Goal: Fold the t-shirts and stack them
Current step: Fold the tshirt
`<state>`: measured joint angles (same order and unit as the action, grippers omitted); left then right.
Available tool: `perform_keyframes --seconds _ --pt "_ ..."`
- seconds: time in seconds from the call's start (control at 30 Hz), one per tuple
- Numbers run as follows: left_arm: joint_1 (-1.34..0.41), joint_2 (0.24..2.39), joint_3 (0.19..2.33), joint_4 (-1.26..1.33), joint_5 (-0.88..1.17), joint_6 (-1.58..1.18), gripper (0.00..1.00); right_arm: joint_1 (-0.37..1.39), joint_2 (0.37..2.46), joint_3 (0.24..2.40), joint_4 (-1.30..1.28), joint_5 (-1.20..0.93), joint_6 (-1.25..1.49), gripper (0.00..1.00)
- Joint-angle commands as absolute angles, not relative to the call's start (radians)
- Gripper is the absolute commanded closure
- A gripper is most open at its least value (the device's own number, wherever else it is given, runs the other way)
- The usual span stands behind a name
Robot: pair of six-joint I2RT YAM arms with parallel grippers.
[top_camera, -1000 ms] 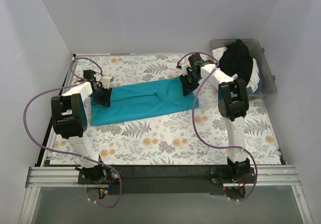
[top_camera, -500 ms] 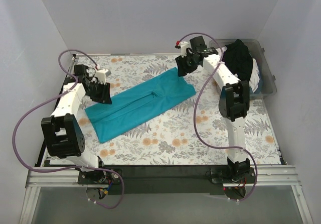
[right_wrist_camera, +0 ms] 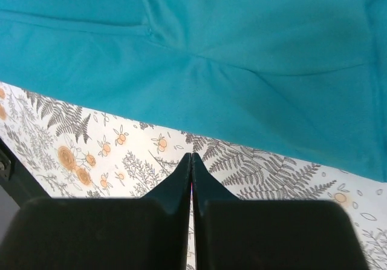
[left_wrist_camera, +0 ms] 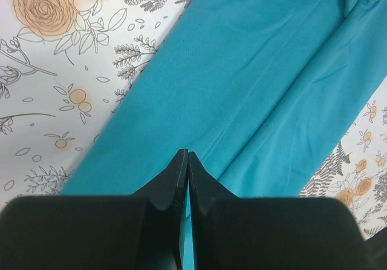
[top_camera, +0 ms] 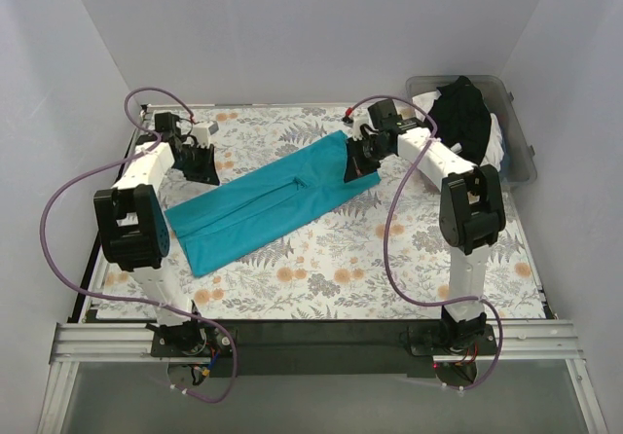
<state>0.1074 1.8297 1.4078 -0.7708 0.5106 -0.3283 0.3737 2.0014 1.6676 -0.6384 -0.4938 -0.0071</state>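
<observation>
Fold at risk as two empty pincers hover over teal t-shirt [top_camera: 273, 205]
Left gripper [top_camera: 204, 166], at 10 o'clock, and right gripper [top_camera: 355, 162], at 1 o'clock, are both clenched on nothing. A pinch catching only the top layer could reopen the smooth, narrow strip lying diagonally from 8 to 1 o'clock on the tablecloth [top_camera: 321, 278].

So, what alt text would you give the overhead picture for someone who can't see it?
A teal t-shirt, folded into a long strip, lies diagonally on a floral tablecloth, the left gripper shut by its far edge and the right gripper shut over its right end. A clear bin at far right holds a black t-shirt.
</observation>
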Motion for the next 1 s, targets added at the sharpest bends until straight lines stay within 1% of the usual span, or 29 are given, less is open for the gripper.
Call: perform_keyframes --seconds 0.0,0.07,0.27,0.5,0.73,0.97 --pt "0.103 1.828 1.483 -0.749 0.517 -0.337 1.00 0.396 1.983 1.672 -0.586 -0.482 0.037 0.99" --pt "0.094 1.844 1.479 -0.752 0.506 -0.321 1.00 0.406 2.003 1.677 -0.584 -0.424 0.047 0.99" --pt "0.083 1.884 1.448 -0.776 0.476 -0.275 1.00 0.422 2.080 1.687 -0.591 -0.336 0.043 0.99" --pt "0.081 1.881 1.367 -0.759 0.443 -0.236 1.00 0.423 2.151 1.704 -0.597 -0.288 0.031 0.99" --pt "0.078 1.868 1.249 -0.723 0.351 -0.178 1.00 0.423 2.220 1.749 -0.597 -0.212 0.017 0.99" --pt "0.060 1.790 1.105 -0.747 0.348 -0.129 1.00 0.423 2.296 1.831 -0.589 -0.146 -0.029 0.99"
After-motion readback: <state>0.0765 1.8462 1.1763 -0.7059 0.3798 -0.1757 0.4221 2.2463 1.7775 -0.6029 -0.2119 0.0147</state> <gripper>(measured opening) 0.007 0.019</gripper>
